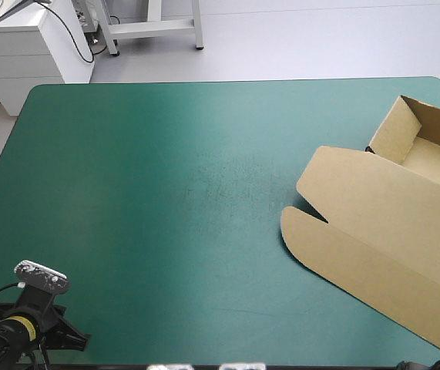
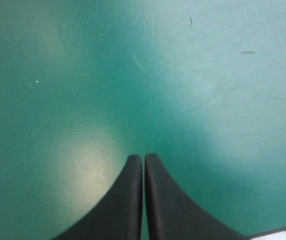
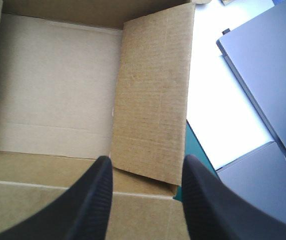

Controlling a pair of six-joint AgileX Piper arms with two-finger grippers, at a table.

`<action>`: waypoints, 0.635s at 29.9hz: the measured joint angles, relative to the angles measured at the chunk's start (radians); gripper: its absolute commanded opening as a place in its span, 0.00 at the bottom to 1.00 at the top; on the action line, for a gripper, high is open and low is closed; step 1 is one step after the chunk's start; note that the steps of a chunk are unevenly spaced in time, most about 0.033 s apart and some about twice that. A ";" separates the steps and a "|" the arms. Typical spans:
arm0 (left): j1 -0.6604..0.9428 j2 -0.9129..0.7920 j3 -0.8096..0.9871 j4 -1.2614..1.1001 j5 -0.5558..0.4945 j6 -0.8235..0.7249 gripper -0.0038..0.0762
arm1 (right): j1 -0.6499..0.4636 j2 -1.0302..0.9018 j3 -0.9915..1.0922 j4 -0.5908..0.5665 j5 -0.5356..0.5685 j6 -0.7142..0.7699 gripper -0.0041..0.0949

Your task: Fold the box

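Your right claw (image 3: 148, 159) stands wide, a raised flap (image 3: 153, 95) of the box (image 1: 389, 208) just ahead between its fingers (image 3: 87, 200), tray (image 3: 52, 80) open beyond, lid (image 1: 366, 254) flat under it. Your left claw (image 2: 143, 157) is pinched closed over the teal-green cover (image 2: 208, 75), well apart.

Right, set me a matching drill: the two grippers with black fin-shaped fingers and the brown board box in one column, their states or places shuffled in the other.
1. left gripper, two black fin-shaped fingers
2. right gripper, same black fins
3. brown board box

A. at the right edge of the teal-green cover, lid flat
B. shut, over bare cover
C. open, over the box's tray

Pairs: 1-B, 2-C, 3-A.
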 measured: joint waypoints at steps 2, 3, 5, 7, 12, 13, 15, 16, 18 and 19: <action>0.000 0.000 0.004 0.002 0.001 0.000 0.04 | 0.000 -0.038 0.019 0.046 0.000 -0.022 0.03; 0.000 0.000 0.005 0.003 0.001 0.000 0.04 | 0.000 -0.061 0.035 0.075 0.000 -0.039 0.03; 0.000 0.000 0.005 0.006 0.001 0.000 0.04 | 0.002 -0.111 0.078 0.124 0.000 -0.060 0.04; 0.000 0.000 0.005 0.010 0.001 0.000 0.04 | 0.013 -0.177 0.123 0.154 0.001 -0.072 0.04; 0.000 -0.011 0.007 0.006 -0.032 0.000 0.04 | 0.073 -0.370 0.267 0.182 0.002 -0.086 0.04; 0.000 -0.019 0.010 0.000 -0.045 0.000 0.04 | 0.090 -0.406 0.299 0.187 0.002 -0.087 0.03; 0.000 -0.045 0.019 -0.022 -0.072 0.000 0.04 | 0.145 -0.500 0.370 0.200 0.002 -0.091 0.02; 0.000 -0.066 0.021 -0.038 -0.084 0.000 0.04 | 0.177 -0.547 0.406 0.211 0.002 -0.099 0.02; 0.000 -0.104 0.026 -0.052 -0.091 0.001 0.04 | 0.247 -0.642 0.475 0.233 0.002 -0.120 0.02; 0.000 -0.127 0.029 -0.055 -0.093 0.001 0.04 | 0.281 -0.687 0.513 0.245 0.002 -0.130 0.02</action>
